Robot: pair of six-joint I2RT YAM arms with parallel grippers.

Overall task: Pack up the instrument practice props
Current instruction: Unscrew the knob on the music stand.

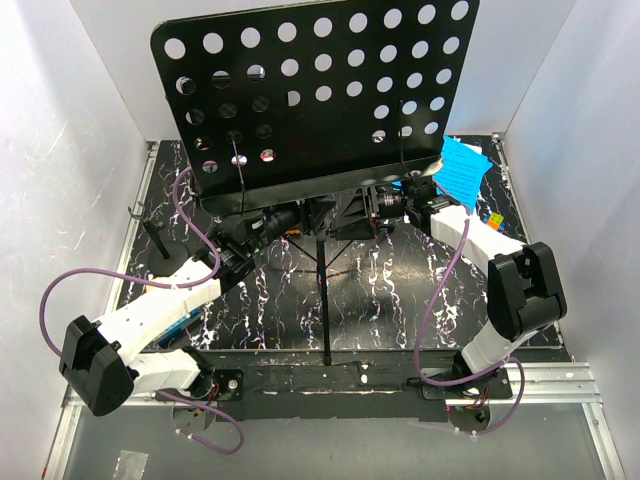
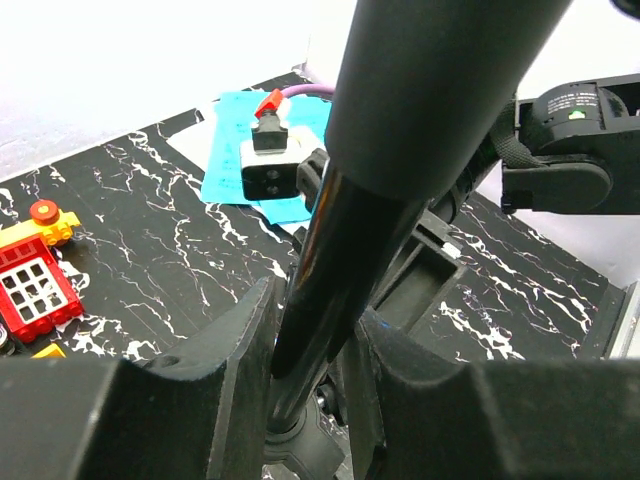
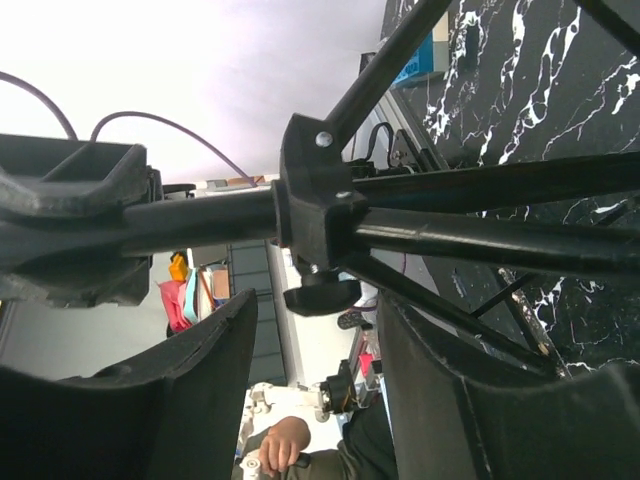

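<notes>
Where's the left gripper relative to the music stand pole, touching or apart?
Touching. Left wrist view: the left gripper clamps the music stand pole, both fingers pressed against its sides.

Perforated black music stand [image 1: 330, 150] above marbled table [image 1: 400, 290]

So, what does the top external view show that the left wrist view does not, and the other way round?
Only the top external view shows the music stand's hole-punched desk and the small coloured cube at the right edge. Only the left wrist view shows the red and yellow toy blocks, and the left fingers closed on the stand's pole. Both show the blue sheet-music pages and the marbled table.
</notes>
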